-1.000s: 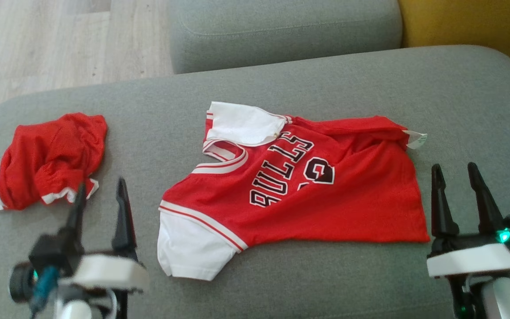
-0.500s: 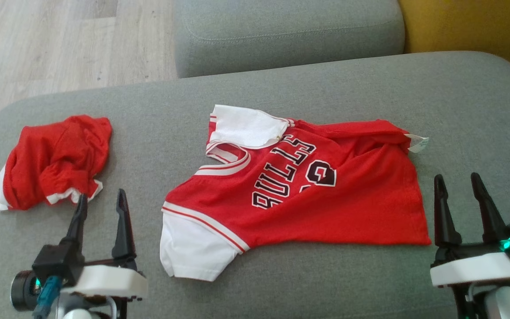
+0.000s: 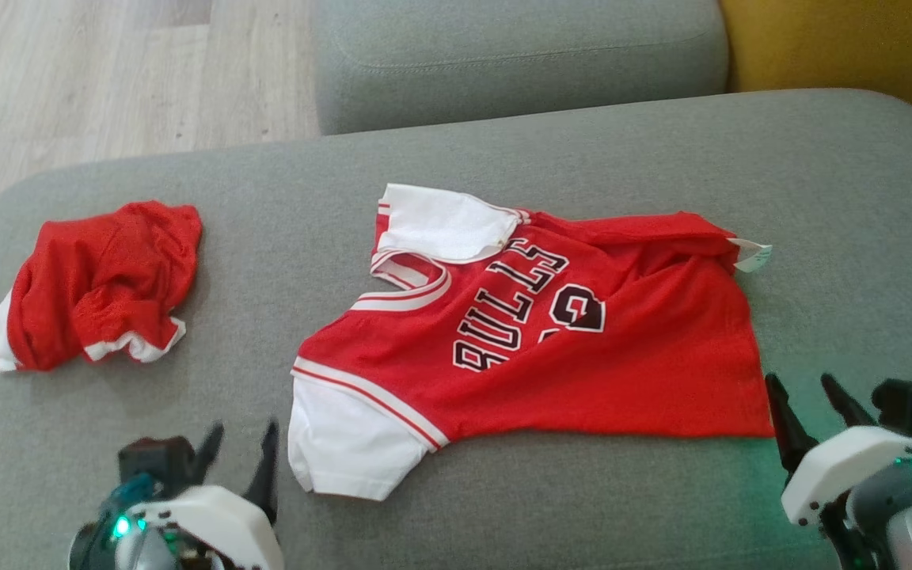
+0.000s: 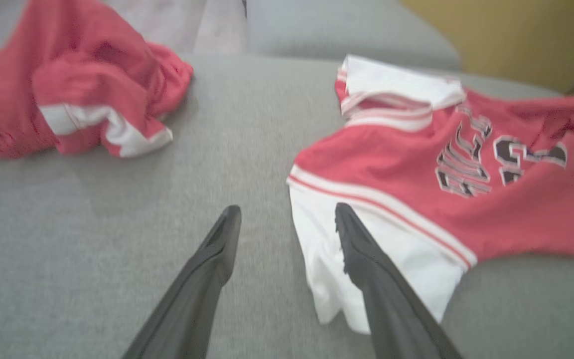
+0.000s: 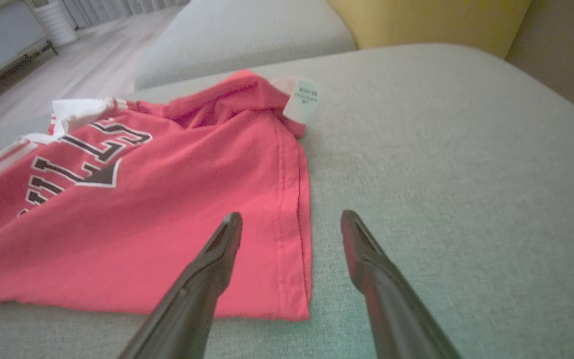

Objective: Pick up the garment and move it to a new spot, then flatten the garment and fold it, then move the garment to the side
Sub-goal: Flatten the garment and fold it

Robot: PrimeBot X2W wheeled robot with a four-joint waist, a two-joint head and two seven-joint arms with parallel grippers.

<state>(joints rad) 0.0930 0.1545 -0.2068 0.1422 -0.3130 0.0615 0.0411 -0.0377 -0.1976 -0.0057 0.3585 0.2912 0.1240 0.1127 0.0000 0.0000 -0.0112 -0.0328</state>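
Crumpled red shorts (image 3: 96, 285) far left on the grey sofa cushion (image 3: 266, 206), untouched; left tool (image 3: 242, 431) empty, fingers spread, just beside the white sleeve (image 3: 345, 447); Bulls jersey (image 3: 583, 356) mid-cushion, mostly flat, far edge and upper sleeve turned over; not yet folded, side move outstanding; right tool (image 3: 798, 381) empty, fingers wide apart, at the hem corner (image 3: 763, 427).

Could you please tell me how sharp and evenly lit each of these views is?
Head view: mostly crisp, though the left gripper looks smeared and a green glow tints the cushion by the right gripper. Left wrist view: soft throughout, jersey lettering blurred. Right wrist view: sharper, but label unreadable.
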